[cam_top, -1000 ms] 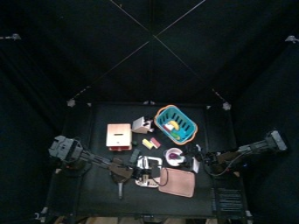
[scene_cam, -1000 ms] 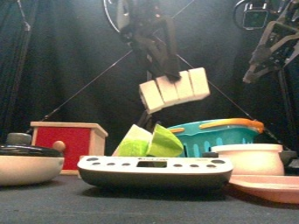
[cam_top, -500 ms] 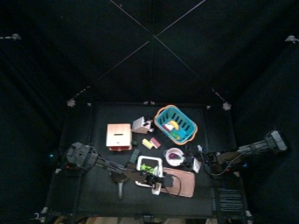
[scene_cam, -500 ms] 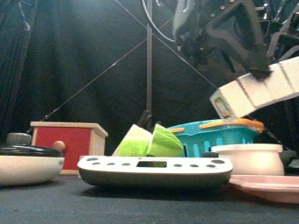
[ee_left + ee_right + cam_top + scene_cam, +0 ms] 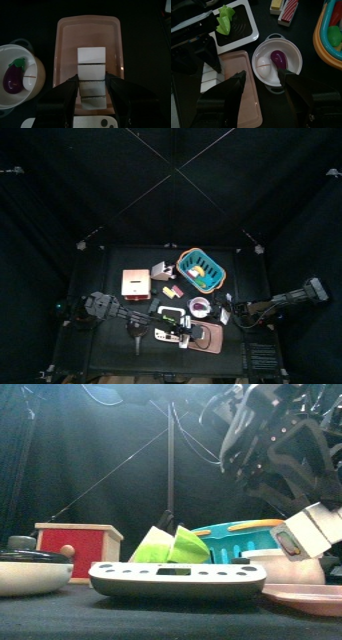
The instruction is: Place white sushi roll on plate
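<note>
The white sushi roll is a strip of white square pieces, not a ring. My left gripper is shut on its middle and holds it lengthwise over the pink plate. In the front view the roll hangs tilted a little above the plate. From above, the left gripper is at the plate's left edge. My right gripper is open and empty, above the white bowl.
The white bowl holds a purple eggplant and stands beside the plate. A white tray carries a green item. A teal basket, a red box, a scale and a pan also stand on the table.
My left arm has carried the sushi roll to the right and downward, from over the tray to over the pink plate. The right arm has not moved.
</note>
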Controlling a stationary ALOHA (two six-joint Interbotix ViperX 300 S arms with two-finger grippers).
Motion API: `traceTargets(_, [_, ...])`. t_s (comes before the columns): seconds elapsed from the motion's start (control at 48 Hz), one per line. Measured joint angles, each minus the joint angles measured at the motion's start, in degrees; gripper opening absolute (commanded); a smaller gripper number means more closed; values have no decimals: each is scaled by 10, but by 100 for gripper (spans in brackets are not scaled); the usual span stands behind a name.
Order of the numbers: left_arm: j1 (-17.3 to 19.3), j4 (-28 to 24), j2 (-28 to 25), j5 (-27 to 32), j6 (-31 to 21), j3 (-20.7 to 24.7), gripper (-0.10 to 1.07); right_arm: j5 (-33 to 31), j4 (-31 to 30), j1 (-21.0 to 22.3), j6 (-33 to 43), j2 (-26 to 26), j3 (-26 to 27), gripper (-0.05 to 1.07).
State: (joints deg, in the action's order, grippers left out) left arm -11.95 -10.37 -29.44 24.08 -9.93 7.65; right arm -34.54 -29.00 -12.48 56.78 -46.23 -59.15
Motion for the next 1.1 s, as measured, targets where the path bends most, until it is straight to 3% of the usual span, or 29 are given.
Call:
traceTargets(0.792, [8, -4, -33, -15, 16, 12, 78, 2, -3, 5, 0, 6, 0, 88])
traceTargets(1.104, [8, -1, -33, -16, 16, 12, 94, 2, -2, 6, 0, 14, 0, 88])
